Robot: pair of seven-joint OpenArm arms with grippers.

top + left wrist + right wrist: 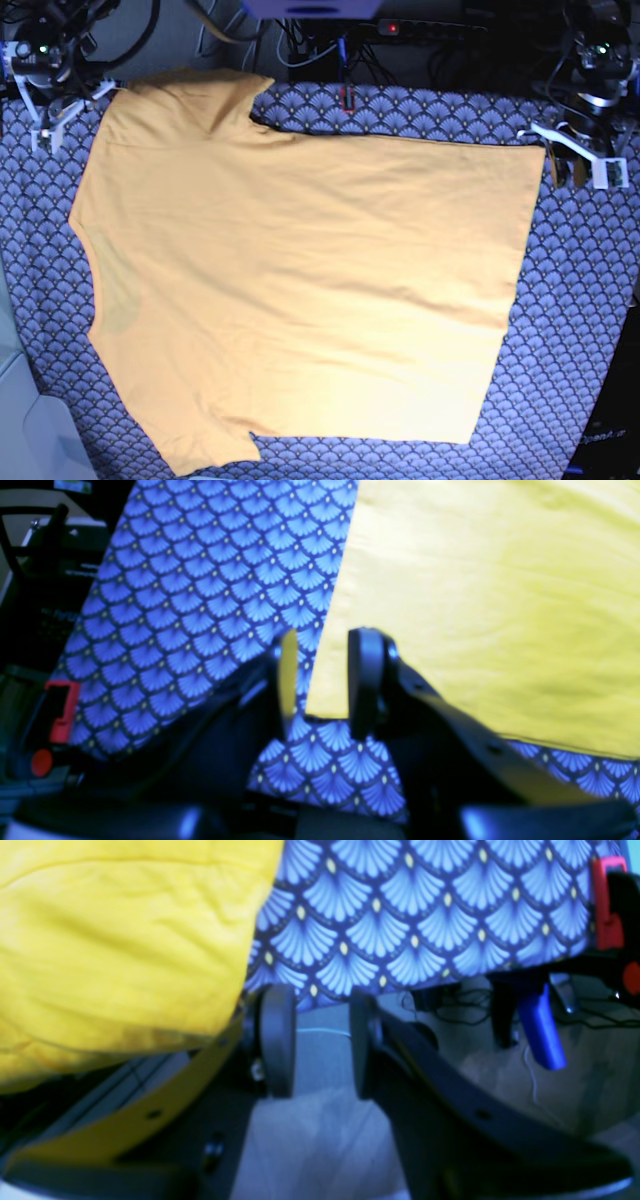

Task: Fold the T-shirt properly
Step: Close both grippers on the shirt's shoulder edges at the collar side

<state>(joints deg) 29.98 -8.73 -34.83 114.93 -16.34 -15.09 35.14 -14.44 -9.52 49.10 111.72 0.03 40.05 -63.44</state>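
We see the T-shirt (300,290) spread flat across the counter (580,330), ready for folding. Our left gripper (320,680) hangs at its hem corner and our right gripper (315,1040) by its sleeve, jaws of both parted and empty, likely poised to pinch those edges.

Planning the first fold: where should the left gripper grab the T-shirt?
The hem corner just ahead of the open left gripper, approached from the table edge. The T-shirt lies flat on the patterned cloth, so only edges offer purchase.

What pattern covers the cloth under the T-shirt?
Blue fan-shaped scallops with small pale dots on the cloth, clearest in the right wrist view.
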